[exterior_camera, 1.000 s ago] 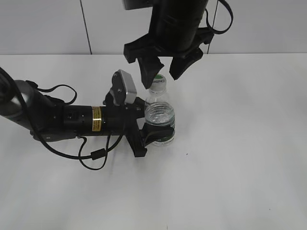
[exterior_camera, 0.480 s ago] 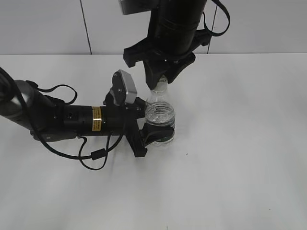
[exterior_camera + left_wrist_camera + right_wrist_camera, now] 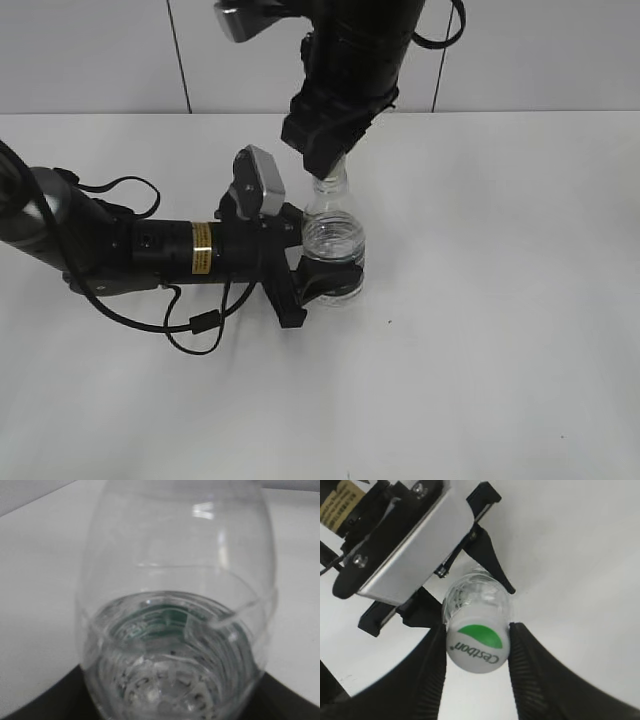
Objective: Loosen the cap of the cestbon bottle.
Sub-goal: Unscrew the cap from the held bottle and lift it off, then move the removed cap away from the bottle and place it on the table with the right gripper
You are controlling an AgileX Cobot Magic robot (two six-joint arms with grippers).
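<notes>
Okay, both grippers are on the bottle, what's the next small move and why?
Probably twist the right gripper to unscrew. Its fingers flank the cap on both sides, and the left gripper clamps the cestbon bottle upright, so it should resist turning.

White table [image 3: 480,380] — pale seamed wall [image 3: 560,50]

Cap [image 3: 477,648]: "Cestbon" in dark letters under green half-disc, seen upside down. Yellow sticker [image 3: 345,496] on left arm: small print, probably warning text, unreadable.
</notes>
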